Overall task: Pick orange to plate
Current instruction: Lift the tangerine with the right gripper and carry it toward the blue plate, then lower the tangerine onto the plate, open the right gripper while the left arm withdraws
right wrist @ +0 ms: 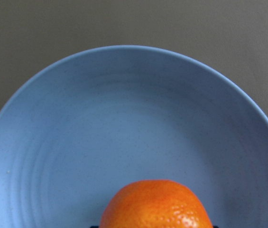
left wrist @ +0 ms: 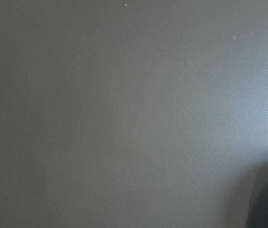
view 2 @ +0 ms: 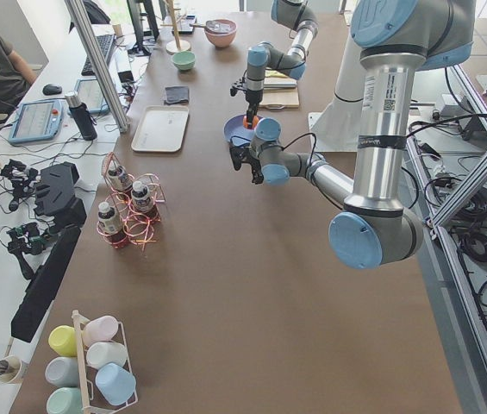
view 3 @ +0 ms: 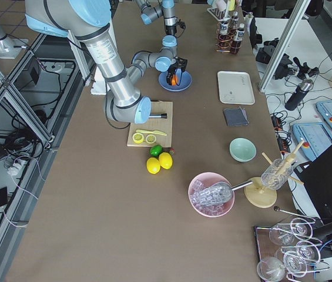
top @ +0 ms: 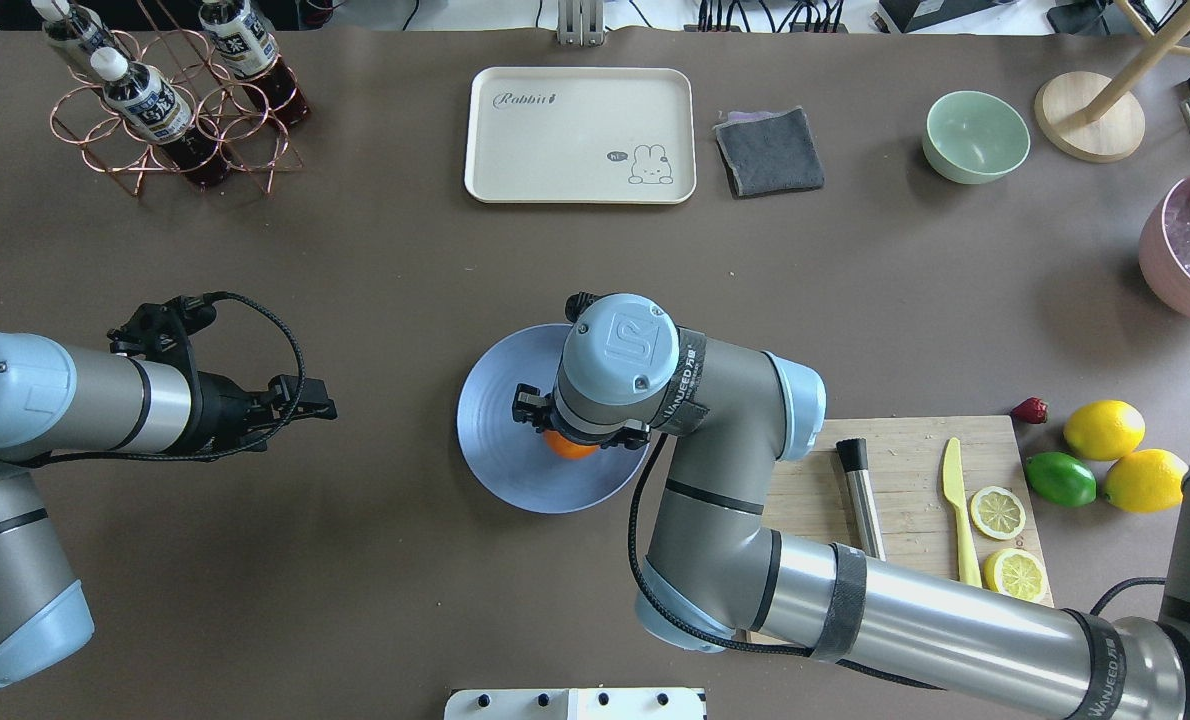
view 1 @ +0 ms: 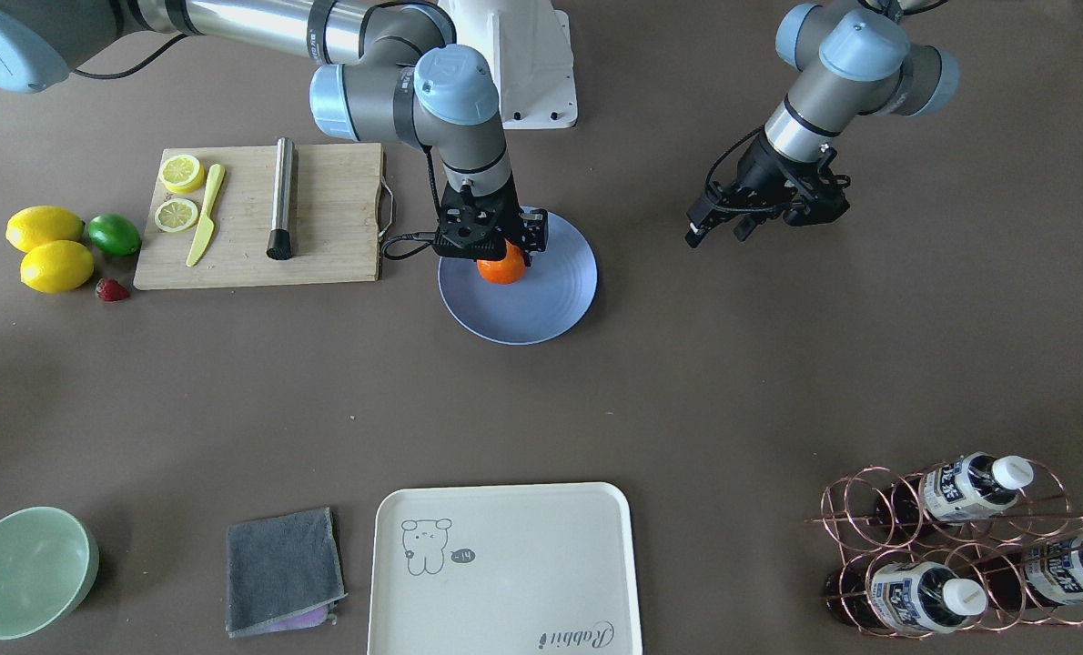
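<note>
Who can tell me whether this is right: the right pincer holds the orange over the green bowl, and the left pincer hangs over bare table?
Not the green bowl: the right pincer holds the orange over the blue plate, as the right wrist view shows. The left pincer does hang over bare table.

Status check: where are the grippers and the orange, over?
Right gripper shut on orange, over plate. Left gripper open, empty, clear of plate. Nothing in the way.
</note>
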Motion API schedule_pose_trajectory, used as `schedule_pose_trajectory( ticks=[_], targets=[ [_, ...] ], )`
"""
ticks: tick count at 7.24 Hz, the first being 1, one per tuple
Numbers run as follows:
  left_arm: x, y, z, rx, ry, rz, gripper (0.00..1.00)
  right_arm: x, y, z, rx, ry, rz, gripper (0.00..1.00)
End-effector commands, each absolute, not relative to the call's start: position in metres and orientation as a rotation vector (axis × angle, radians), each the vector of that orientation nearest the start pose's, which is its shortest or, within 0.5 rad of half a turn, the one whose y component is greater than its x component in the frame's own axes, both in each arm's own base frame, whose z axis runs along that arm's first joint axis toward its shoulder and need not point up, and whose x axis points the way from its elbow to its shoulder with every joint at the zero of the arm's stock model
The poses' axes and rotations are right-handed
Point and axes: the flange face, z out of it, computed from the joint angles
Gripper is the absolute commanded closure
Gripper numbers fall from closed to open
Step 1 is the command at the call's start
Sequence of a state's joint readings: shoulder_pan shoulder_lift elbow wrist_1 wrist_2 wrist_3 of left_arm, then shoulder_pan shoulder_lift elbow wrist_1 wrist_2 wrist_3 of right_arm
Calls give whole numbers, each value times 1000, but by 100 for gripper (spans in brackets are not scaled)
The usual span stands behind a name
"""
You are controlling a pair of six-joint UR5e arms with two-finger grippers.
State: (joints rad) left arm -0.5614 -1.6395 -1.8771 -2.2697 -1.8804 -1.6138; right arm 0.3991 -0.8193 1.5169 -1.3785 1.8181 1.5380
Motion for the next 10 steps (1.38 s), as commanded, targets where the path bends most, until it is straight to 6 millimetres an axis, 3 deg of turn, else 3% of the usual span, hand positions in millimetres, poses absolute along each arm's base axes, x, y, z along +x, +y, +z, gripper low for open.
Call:
schedule_pose_trajectory(
  ticks=[1, 2, 4, 5, 6, 7, 8, 10],
  targets=[
    [391, -365, 404, -3, 1101, -372, 3, -633, -380, 206, -31, -918, 232, 87],
    [395, -366, 403, -4, 1101, -371, 3, -633, -380, 206, -28, -918, 231, 1],
    [392, -363, 396, -19, 1119, -353, 3, -623, -381, 194, -22, -944, 223, 0],
    [381, -362, 397, -56, 1129, -249, 3, -593, -393, 197, -25, -953, 236, 0],
    [343, -386, 407, -19, 1126, -211, 3, -541, -410, 223, -28, -939, 197, 0],
    [301, -393, 431, -22, 1115, -151, 3, -486, -417, 266, -7, -909, 122, 0],
    [249, -397, 470, -6, 1079, -115, 3, -424, -434, 307, 11, -886, 81, 0],
    [156, -381, 554, 35, 1020, 21, 3, -316, -452, 387, 21, -856, -50, 0]
  ],
)
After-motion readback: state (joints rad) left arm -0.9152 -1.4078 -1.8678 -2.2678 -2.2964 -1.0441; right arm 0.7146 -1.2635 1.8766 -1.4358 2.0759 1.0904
